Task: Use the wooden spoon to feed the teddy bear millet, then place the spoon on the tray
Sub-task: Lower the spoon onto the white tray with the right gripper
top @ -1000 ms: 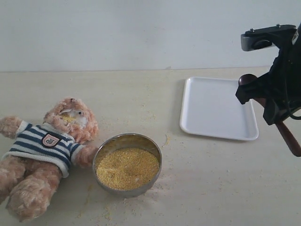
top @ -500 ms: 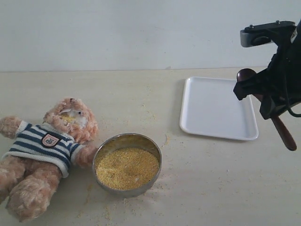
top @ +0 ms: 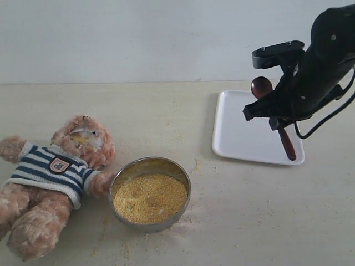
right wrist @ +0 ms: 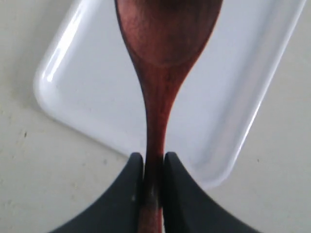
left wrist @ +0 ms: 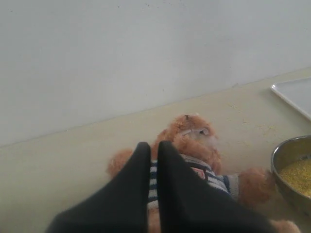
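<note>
The wooden spoon hangs tilted over the white tray, its oval bowl up and its handle end low by the tray's right rim. My right gripper is shut on the handle. In the right wrist view the fingers clamp the spoon above the tray. The teddy bear lies on its back at the left, with yellow crumbs on its muzzle. The millet fills the steel bowl beside it. My left gripper is shut and empty, raised in front of the bear.
Loose millet crumbs lie scattered around the bowl and toward the tray. A pale wall runs behind the table. The left wrist view also catches the bowl's rim and a tray corner.
My right arm has swung left and lower with the spoon, from beyond the tray's right edge to over the tray. The bear, bowl and tray have not moved.
</note>
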`<act>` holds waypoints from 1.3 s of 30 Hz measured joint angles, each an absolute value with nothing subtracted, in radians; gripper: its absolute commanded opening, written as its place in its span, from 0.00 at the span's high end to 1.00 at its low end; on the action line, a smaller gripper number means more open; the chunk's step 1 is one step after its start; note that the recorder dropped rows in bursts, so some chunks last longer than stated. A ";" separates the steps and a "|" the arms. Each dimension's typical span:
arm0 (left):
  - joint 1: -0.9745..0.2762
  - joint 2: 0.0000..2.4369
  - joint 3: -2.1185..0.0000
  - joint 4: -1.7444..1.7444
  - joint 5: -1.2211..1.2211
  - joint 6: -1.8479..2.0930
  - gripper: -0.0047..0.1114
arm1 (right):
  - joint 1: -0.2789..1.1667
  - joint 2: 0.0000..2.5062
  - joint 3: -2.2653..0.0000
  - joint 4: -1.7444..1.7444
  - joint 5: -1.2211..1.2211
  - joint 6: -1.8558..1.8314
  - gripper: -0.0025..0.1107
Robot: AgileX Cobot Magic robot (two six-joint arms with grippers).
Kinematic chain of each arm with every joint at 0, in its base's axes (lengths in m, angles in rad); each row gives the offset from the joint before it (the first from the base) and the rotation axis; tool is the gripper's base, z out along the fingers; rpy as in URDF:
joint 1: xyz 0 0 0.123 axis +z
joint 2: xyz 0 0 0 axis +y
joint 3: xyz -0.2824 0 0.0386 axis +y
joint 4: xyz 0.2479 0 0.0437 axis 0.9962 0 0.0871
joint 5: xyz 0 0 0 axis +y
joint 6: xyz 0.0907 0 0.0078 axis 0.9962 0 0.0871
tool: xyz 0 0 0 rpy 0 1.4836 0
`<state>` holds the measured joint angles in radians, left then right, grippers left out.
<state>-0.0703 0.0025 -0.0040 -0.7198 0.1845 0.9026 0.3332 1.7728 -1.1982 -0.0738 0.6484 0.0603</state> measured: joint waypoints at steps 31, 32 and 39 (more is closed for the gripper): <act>-0.070 0.002 -0.004 -0.724 0.202 0.903 0.92 | 0.265 2.240 -1.652 -0.093 0.797 0.038 0.98; -0.070 0.002 -0.004 -0.724 0.202 0.903 0.92 | 0.265 2.243 -1.652 -0.093 0.794 0.038 0.98; -0.070 0.002 -0.004 -0.724 0.202 0.903 0.92 | 0.265 2.247 -1.652 -0.093 0.781 0.038 0.98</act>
<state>-0.0703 0.0025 -0.0040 -0.7236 0.2022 0.9026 0.2653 2.2469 -1.6524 -0.0931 0.7805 0.0384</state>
